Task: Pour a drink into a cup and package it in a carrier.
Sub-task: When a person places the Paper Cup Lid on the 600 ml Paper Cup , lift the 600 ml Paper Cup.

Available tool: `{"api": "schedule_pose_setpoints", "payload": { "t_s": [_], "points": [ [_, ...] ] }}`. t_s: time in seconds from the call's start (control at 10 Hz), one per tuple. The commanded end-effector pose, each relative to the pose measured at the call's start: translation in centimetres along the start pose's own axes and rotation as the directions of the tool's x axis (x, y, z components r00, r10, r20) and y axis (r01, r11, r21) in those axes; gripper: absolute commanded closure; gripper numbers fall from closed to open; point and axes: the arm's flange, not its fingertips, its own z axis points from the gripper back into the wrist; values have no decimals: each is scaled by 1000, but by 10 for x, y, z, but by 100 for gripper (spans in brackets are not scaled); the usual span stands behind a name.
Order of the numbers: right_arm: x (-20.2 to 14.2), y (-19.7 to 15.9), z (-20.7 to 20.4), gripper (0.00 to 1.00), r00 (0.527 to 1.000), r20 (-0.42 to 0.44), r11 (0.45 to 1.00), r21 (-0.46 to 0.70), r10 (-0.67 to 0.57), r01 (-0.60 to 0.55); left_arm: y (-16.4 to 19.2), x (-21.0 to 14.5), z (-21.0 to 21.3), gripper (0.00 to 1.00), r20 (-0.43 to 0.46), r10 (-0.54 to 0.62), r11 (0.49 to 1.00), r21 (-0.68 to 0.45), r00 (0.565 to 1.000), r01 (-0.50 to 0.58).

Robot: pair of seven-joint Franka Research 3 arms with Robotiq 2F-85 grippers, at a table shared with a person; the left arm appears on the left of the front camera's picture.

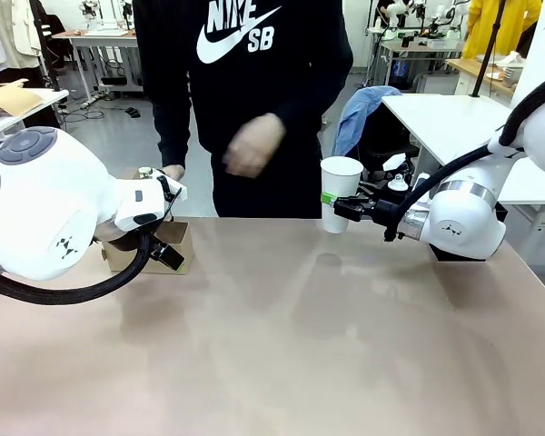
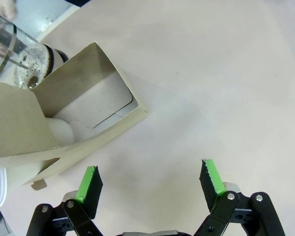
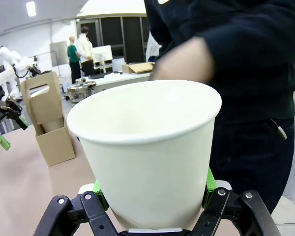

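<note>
My right gripper (image 1: 345, 207) is shut on the lower part of the cup (image 1: 341, 191), a white paper cup that it holds upright above the table's far edge. In the right wrist view the cup (image 3: 147, 147) has no lid and its inside looks empty, with the gripper (image 3: 152, 191) clamped on both sides. The brown cardboard carrier (image 1: 154, 250) stands at the far left of the table. My left gripper (image 1: 170, 225) hovers beside it, and the left wrist view shows this gripper (image 2: 150, 179) open and empty next to the carrier (image 2: 88, 105). I cannot make out the drink.
A glass jug (image 2: 14, 54) with a metal top stands behind the carrier, with one of the person's hands (image 1: 173, 172) at it. The person's other hand (image 1: 252, 145) is raised, blurred, in front of the black hoodie. The tan table (image 1: 282, 345) stretches toward me.
</note>
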Motion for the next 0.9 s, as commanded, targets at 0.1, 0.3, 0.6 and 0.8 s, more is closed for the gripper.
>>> {"api": "schedule_pose_setpoints", "payload": {
  "t_s": [0.1,0.3,0.6,0.8],
  "points": [
    [5,3,0,19,1000,2,1000,2,-4,4,1,0,0,0,1,2,1000,-1,1000,-2],
    [5,3,0,19,1000,2,1000,2,-4,4,1,0,0,0,1,2,1000,-1,1000,-2],
    [5,3,0,19,1000,2,1000,2,-4,4,1,0,0,0,1,2,1000,-1,1000,-2],
    [5,3,0,19,1000,2,1000,2,-4,4,1,0,0,0,1,2,1000,-1,1000,-2]
  ]
}}
